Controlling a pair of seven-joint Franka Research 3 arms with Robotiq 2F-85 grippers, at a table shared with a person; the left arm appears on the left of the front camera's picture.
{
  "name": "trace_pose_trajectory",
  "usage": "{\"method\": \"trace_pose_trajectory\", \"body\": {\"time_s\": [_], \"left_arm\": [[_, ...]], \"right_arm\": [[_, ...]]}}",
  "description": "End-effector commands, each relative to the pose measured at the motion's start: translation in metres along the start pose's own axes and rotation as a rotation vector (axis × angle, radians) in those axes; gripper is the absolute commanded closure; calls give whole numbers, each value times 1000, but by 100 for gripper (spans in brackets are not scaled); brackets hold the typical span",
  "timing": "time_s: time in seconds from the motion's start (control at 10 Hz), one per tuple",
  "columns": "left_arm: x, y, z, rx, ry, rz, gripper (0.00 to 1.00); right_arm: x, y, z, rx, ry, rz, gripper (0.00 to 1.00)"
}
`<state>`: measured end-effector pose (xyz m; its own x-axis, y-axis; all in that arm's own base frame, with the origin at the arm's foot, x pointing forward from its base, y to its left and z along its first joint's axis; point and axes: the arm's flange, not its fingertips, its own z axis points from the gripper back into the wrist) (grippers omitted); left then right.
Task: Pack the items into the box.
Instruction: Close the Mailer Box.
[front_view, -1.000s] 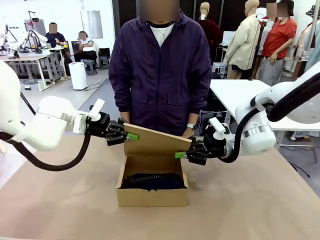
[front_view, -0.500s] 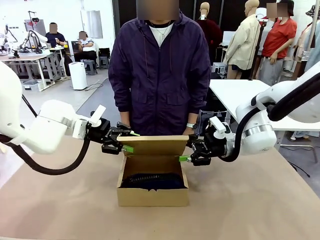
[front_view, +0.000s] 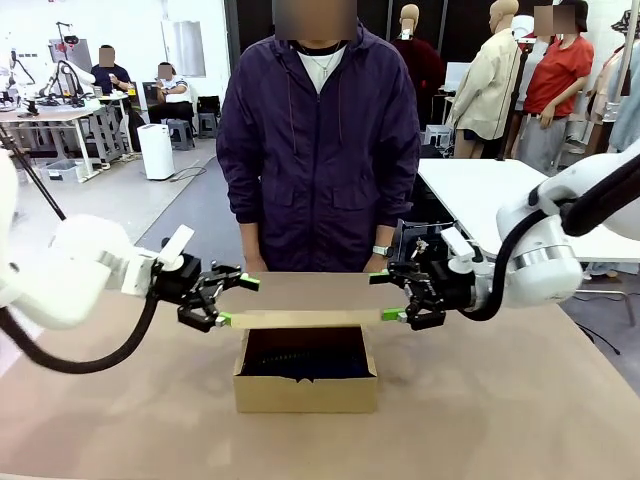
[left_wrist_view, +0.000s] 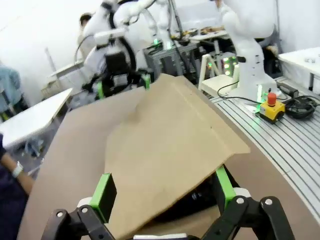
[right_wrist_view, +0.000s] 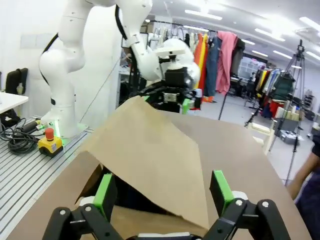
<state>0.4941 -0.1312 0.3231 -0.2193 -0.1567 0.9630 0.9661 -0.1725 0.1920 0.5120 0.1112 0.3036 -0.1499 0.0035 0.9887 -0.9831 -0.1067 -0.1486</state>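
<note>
We see the box (front_view: 305, 388) near the middle of the desk (front_view: 520, 410), its long axis running across, parallel to the desk's near and far edges, and its open top facing up. A second ago its flap lid (front_view: 305, 319) stood tilted, higher at the robot's left end, and was pinched at both ends; half a second ago it had levelled; now it lies close to flat over the back half of the opening, its free edge turned toward our side. Below the flap's edge, the dark navy pouch (front_view: 303, 361) shows inside the box, lying lengthwise along it.

At the flap's left end we find the left gripper (front_view: 234, 300), its green-padded fingers now spread wide, one above and one below the flap's edge, holding nothing; earlier they were clamped on the cardboard. In the left wrist view the flap (left_wrist_view: 170, 150) lies between the parted pads without being squeezed. The right gripper (front_view: 388, 297) mirrors this at the right end, jaws equally wide, the flap's corner (right_wrist_view: 155, 160) loose between them.

Beyond the desk's far edge a person (front_view: 320, 140) in a purple jacket stands with hands low behind the box.
</note>
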Motion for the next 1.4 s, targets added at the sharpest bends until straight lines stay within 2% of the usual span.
{"method": "trace_pose_trajectory", "body": {"time_s": [0.0,0.1,0.2,0.3,0.4,0.5,0.6,0.7,0.9,1.0,1.1,1.3], "left_arm": [[19,-33,34,155,-4,94,0],[25,-51,59,209,-65,156,0],[36,-68,87,250,-209,236,0],[42,-72,101,324,-337,312,0],[42,-67,103,351,-411,319,0],[40,-56,95,330,-433,334,0],[38,-39,80,368,-370,303,0],[38,-25,63,296,-306,291,0],[31,1,33,163,-197,345,0],[23,14,19,97,-147,373,0],[15,23,6,89,-93,405,0],[2,28,-18,6,0,359,0]], "right_arm": [[22,30,38,-73,28,12,0],[31,39,60,-109,8,-6,0],[38,44,77,-165,-40,-74,0],[43,42,80,-278,-71,-166,0],[43,36,77,-338,-109,-225,0],[43,27,71,-431,-116,-290,0],[45,16,61,-485,-154,-302,0],[48,7,50,-475,-187,-301,0],[41,-12,14,-315,-157,-312,0],[32,-22,-7,-228,-111,-316,0],[20,-30,-24,-167,-53,-318,0],[4,-34,-54,-56,78,-272,0]]}}
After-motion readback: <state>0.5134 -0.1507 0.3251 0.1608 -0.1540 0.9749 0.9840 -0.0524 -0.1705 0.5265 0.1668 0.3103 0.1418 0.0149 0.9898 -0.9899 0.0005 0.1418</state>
